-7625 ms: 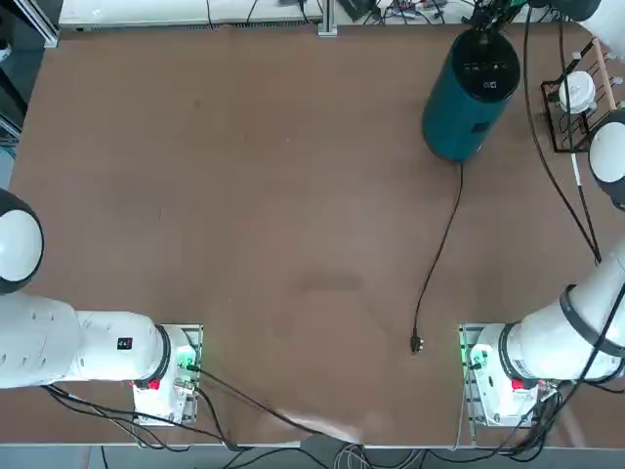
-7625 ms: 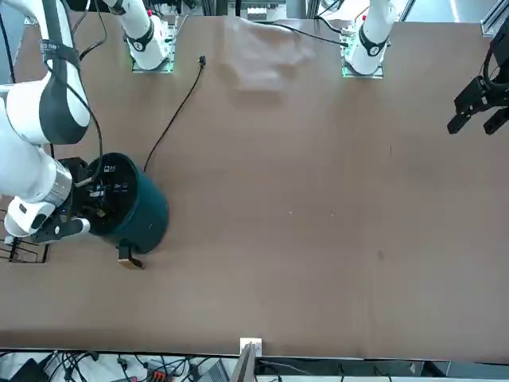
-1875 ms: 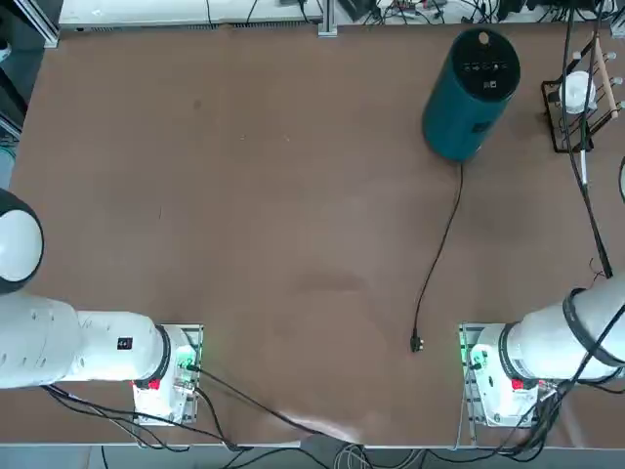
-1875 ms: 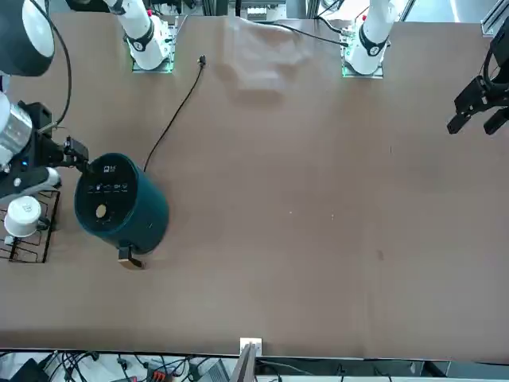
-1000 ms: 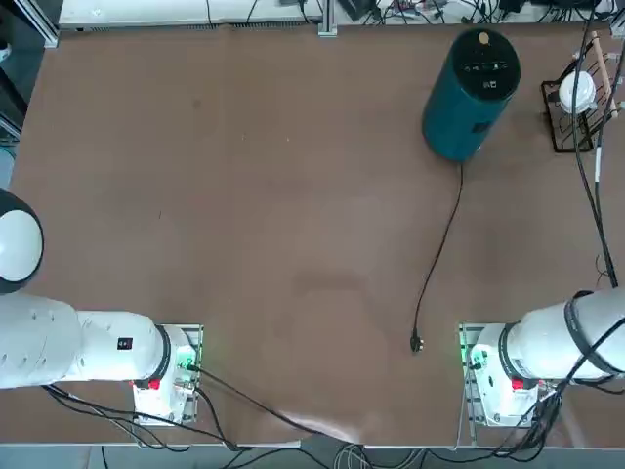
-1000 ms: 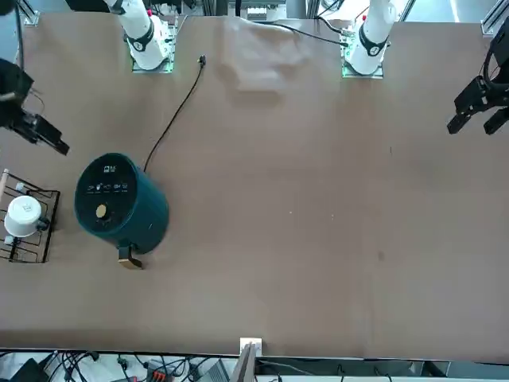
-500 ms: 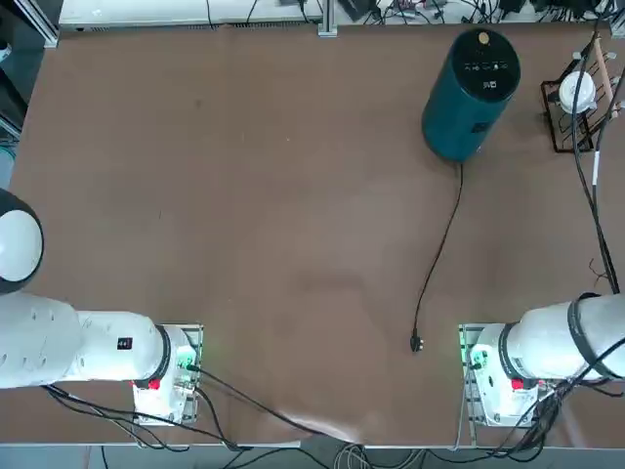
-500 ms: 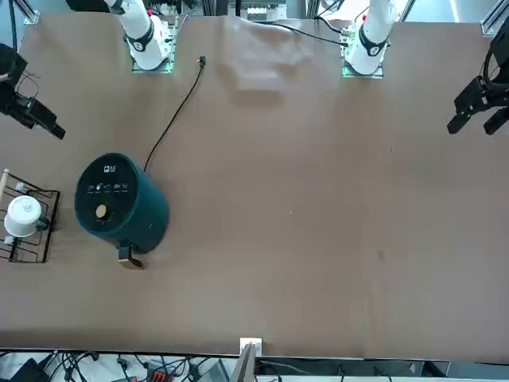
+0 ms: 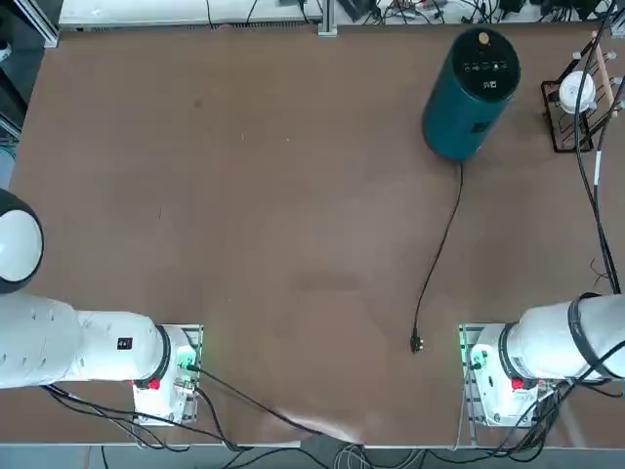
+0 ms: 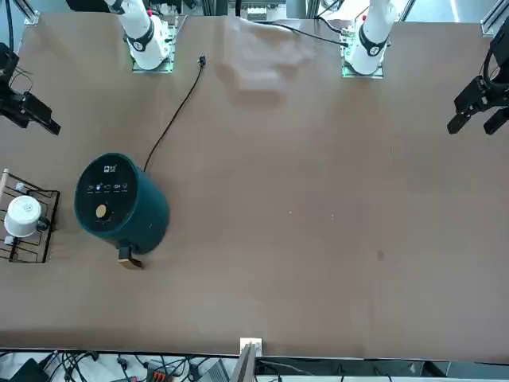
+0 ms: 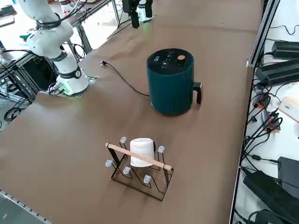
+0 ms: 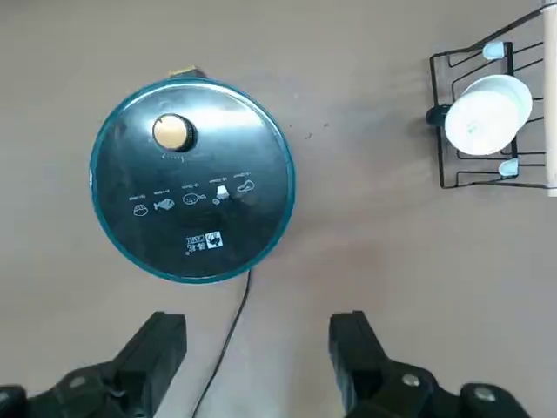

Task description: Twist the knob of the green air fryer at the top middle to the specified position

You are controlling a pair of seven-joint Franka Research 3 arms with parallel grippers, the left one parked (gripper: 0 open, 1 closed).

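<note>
The green air fryer [image 9: 467,98] stands upright at the far right part of the table, also seen from the front [image 10: 121,208], from the side [image 11: 170,86] and by the wrist camera [image 12: 193,178]. Its tan knob [image 12: 171,132] sits near the rim of the black top face, on the side away from the cord; the knob shows too from above [image 9: 482,39], from the front [image 10: 101,212] and from the side [image 11: 181,58]. My right gripper [image 12: 257,340] hangs open and empty high above the table, apart from the fryer, at the front view's left edge [image 10: 32,118].
A black wire rack [image 12: 522,165] holding a white cup [image 12: 486,117] stands beside the fryer at the table's right edge [image 9: 576,98]. The fryer's thin black cord [image 9: 441,249] trails across the table towards the right arm's base [image 9: 508,376].
The right gripper, earlier at the fryer's top, has withdrawn from it and risen; over the last second it has only drifted slightly towards the robot's side, still open. The fryer has not moved.
</note>
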